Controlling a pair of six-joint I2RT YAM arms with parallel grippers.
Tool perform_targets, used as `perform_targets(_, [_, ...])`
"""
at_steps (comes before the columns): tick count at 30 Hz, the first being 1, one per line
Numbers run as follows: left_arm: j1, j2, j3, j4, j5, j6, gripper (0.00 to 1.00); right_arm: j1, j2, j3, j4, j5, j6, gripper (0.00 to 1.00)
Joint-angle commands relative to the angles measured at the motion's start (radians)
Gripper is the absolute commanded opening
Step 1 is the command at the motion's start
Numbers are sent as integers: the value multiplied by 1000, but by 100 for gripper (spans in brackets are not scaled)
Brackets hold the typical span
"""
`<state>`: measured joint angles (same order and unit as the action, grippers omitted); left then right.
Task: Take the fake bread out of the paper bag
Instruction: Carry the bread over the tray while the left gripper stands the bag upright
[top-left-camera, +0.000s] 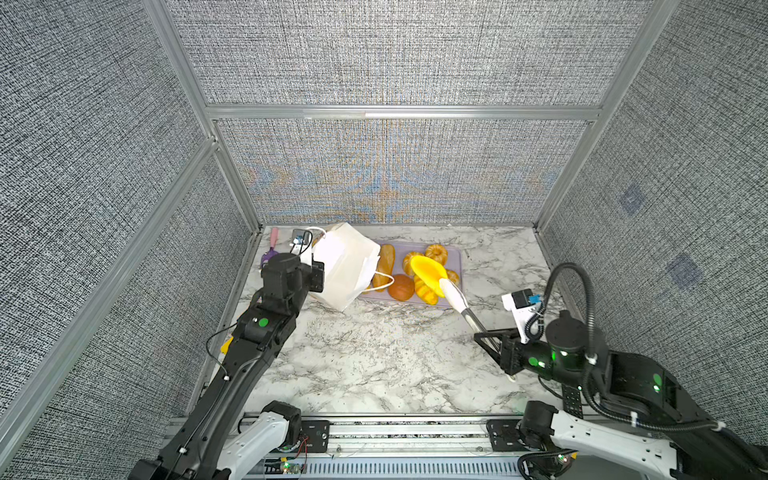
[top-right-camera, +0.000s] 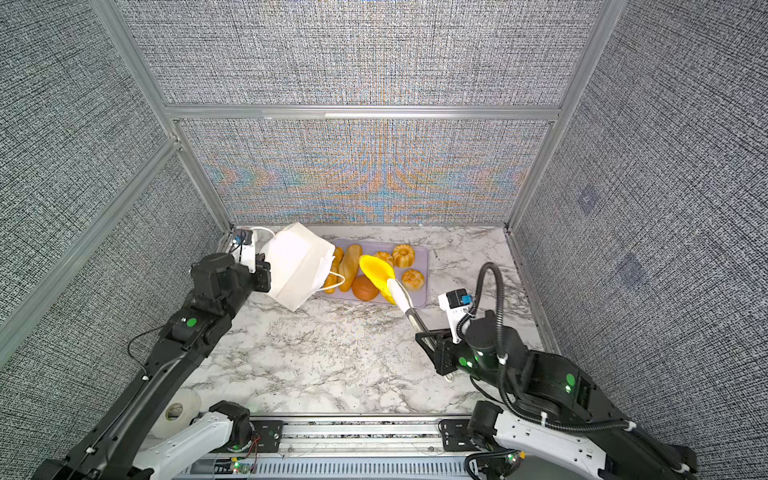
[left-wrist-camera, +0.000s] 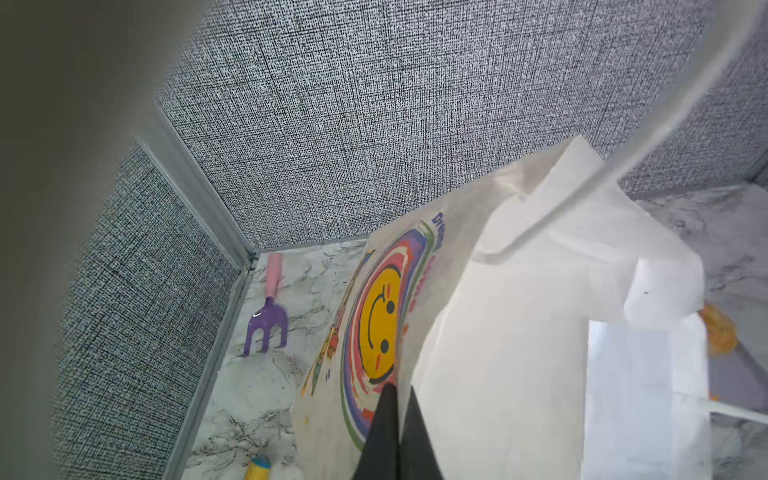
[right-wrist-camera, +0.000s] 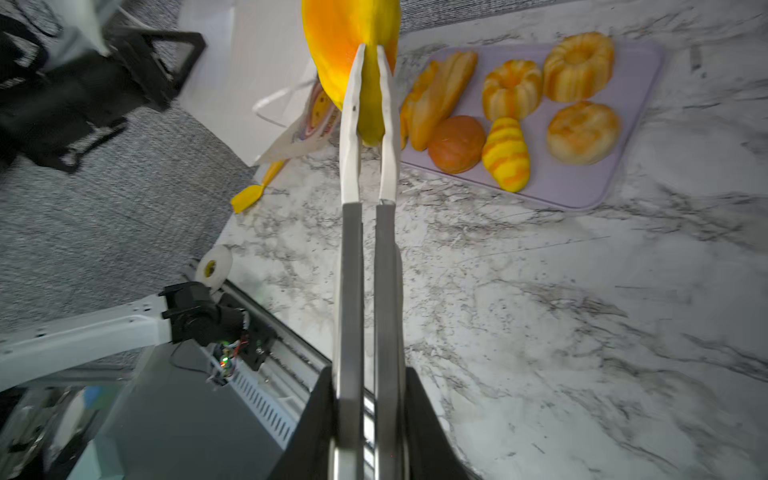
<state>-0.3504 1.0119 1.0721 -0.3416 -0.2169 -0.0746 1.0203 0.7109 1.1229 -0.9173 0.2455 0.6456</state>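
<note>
The paper bag (top-left-camera: 345, 270) hangs tilted at the back left, its mouth toward the lilac tray (top-left-camera: 456, 254). My left gripper (left-wrist-camera: 399, 399) is shut on the bag's wall beside the rainbow print (left-wrist-camera: 374, 324). Several pieces of fake bread lie on the tray: a long loaf (right-wrist-camera: 440, 95), a round brown bun (right-wrist-camera: 457, 143), a striped roll (right-wrist-camera: 507, 156) and fluted ring buns (right-wrist-camera: 577, 66). The bag's inside is hidden. My right gripper (right-wrist-camera: 368, 399) is shut on metal tongs (right-wrist-camera: 368, 249), whose white tips clamp a yellow piece of fake bread (top-left-camera: 428, 270) held above the tray.
A purple toy rake (left-wrist-camera: 268, 320) lies in the back left corner. A yellow toy tool (right-wrist-camera: 249, 195) sits by the left table edge, near a tape roll (top-right-camera: 178, 409). Fabric walls close three sides. Bare marble tabletop (top-left-camera: 374, 357) fills the front.
</note>
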Motion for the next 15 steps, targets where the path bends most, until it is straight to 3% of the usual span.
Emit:
perform_targets(1, [14, 63, 113, -154, 29, -172, 0, -34, 80, 44, -27, 156, -62, 0])
perform_targets(4, [81, 129, 219, -198, 111, -261, 0, -114, 121, 50, -11, 135, -94, 0])
perform_targets(8, [242, 215, 278, -159, 328, -369, 0, -239, 157, 17, 14, 55, -134, 0])
perform_targets(15, [433, 393, 301, -45, 593, -468, 0, -300, 200, -3, 38, 23, -188, 0])
